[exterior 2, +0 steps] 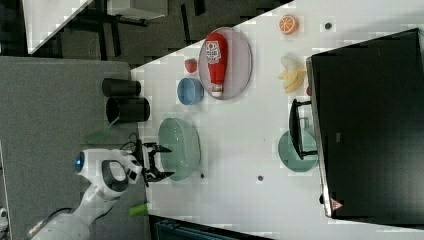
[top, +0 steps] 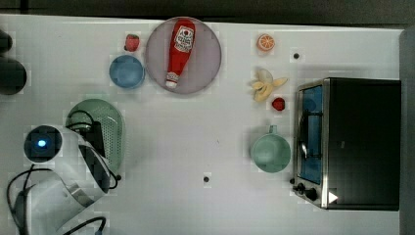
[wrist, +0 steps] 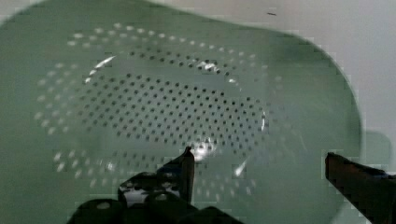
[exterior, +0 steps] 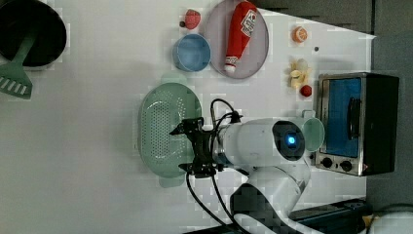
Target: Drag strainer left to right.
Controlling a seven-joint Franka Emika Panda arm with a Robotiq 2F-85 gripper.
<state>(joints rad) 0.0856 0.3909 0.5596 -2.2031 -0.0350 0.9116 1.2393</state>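
One green strainer (top: 105, 125) sits on the white desk (top: 195, 147) in the top view, near the top view's left side. The robot arm covers part of it from above. A green mug (top: 270, 152) waits far over on the top view's right, just beside the toaster oven (top: 350, 142). Between them the desk is bare, so I think the strainer has room to slide.

In the left view, the end effector (exterior: 192, 146) hangs over the strainer (exterior: 165, 129), close to the long rim on the arm's side. Its two fingers are spread wide apart and hold nothing. One finger looks to be over the holes inside and the other near the rim — maybe on their way to pinch the wall. A blue bowl (exterior: 191, 52) and a plate (exterior: 214, 29) with a ketchup bottle (exterior: 241, 31) sit further off.

In the right view, the end effector (exterior 2: 159, 161) points sideways at the strainer (exterior 2: 181, 147), again spread out and empty. I cannot tell if it touches the rim yet.

In the wrist view, the strainer (wrist: 163, 93) is very close, with all its little dots showing. One dark finger (wrist: 184, 170) is above the dotted floor and the other finger (wrist: 359, 177) is out by the edge — both tips show inside the rim. My guess is that the grab comes next, and the dragging has not begun.
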